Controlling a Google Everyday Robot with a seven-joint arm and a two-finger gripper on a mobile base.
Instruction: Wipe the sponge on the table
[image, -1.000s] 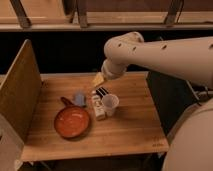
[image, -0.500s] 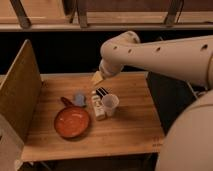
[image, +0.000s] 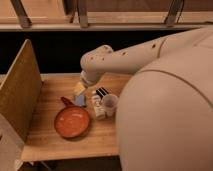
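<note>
Right now the tool (image: 79, 90) hangs released just past the orange pan's (image: 72, 122) far rim. The sponge (image: 80, 100) lies there too, on the tabletop (image: 48, 101).

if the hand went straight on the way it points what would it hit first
Probably the sponge: the hand hangs open well above it, near the orange pan, pointing down. Depth is unclear.

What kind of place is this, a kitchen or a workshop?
Likely a mock-kitchen test bench, not a home: a wooden table with an upright side panel, an orange pan and a cup set out on it, and the robot's gripper over the sponge beside the pan.
</note>
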